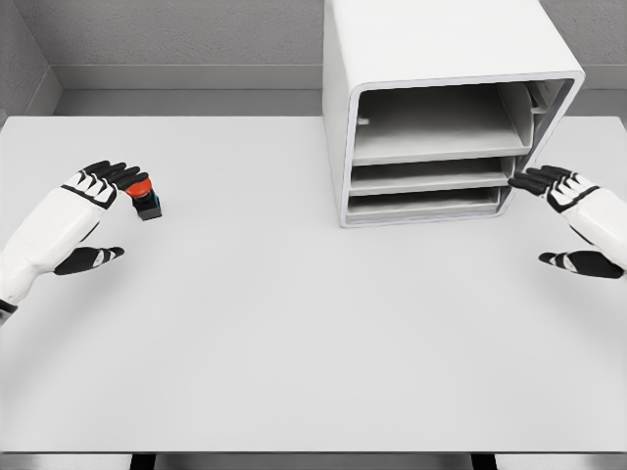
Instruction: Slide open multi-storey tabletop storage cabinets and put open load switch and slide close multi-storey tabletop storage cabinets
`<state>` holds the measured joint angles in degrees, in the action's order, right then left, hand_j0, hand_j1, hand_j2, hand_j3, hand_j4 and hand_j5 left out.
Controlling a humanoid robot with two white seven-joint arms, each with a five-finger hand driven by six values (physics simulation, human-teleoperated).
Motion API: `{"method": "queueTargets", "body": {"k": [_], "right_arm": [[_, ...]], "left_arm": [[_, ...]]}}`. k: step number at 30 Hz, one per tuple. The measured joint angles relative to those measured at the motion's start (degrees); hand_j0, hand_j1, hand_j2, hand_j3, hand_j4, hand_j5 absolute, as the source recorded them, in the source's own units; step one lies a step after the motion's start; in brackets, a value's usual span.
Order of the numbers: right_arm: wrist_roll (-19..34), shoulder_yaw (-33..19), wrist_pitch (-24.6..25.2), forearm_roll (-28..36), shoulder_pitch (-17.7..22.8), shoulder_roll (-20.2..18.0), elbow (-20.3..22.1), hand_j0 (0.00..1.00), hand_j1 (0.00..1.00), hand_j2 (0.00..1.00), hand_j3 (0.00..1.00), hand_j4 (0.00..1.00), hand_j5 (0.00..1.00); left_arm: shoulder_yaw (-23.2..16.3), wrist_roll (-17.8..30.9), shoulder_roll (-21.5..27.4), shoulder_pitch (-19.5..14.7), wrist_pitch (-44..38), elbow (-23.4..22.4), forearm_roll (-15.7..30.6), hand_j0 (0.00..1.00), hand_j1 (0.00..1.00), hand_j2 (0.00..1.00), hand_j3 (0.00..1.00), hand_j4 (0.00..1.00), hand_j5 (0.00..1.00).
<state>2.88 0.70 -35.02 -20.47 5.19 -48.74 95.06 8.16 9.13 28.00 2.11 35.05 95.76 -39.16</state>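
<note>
At the left edge of the frame you have your left hand [86, 211], fingers spread and thumb held apart, gripping nothing; its dark fingertips [125, 174] sit just beside the load switch [145, 197]. That switch, red-capped on a dark base, stands on the white table [294, 333] in the left-centre. In the upper right you see the white storage cabinet [441, 108], its front showing three shelf levels. At the right edge your right hand [578, 220] is open and holds nothing, fingertips near the cabinet's lower right corner
</note>
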Motion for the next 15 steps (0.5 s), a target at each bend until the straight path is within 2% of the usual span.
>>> {"method": "queueTargets", "body": {"k": [3, 7, 10, 12, 13, 15], "right_arm": [[0.0, 0.1, 0.0, -0.2, -0.1, 0.0, 0.4, 1.00, 1.00, 1.00, 1.00, 1.00, 1.00], [0.2, -0.1, 0.0, -0.4, -0.6, -0.1, 0.3, 1.00, 1.00, 1.00, 1.00, 1.00, 1.00], [0.4, -0.3, 0.0, -0.5, -1.8, -0.2, 0.3, 1.00, 1.00, 1.00, 1.00, 1.00, 1.00], [0.9, -0.4, 0.0, -0.5, -3.2, -0.3, 0.4, 0.88, 0.88, 0.88, 0.88, 0.88, 0.88], [1.1, -0.4, 0.0, -0.5, -3.3, -0.4, 0.5, 0.80, 0.80, 0.80, 0.80, 0.80, 0.80], [1.4, -0.4, 0.0, -0.5, -3.4, -0.4, 0.6, 0.76, 0.76, 0.76, 0.76, 0.76, 0.76]], "left_arm": [[0.1, 1.1, 0.0, -1.5, 0.0, -0.3, 0.0, 1.00, 1.00, 1.00, 1.00, 1.00, 1.00], [0.1, 7.7, 0.0, -4.2, 0.0, -1.3, 0.1, 1.00, 1.00, 1.00, 1.00, 1.00, 1.00], [-0.1, 16.5, 0.0, -11.0, 0.0, -3.4, 0.2, 1.00, 1.00, 1.00, 1.00, 1.00, 1.00], [-0.3, 21.1, -0.2, -13.0, 0.0, -4.6, 0.1, 1.00, 1.00, 1.00, 1.00, 1.00, 1.00], [-0.4, 22.4, -0.2, -13.9, 0.1, -5.0, 0.1, 1.00, 1.00, 1.00, 1.00, 1.00, 1.00], [-0.5, 24.1, -0.3, -15.6, 0.1, -5.5, 0.2, 1.00, 1.00, 1.00, 1.00, 1.00, 1.00]]}}
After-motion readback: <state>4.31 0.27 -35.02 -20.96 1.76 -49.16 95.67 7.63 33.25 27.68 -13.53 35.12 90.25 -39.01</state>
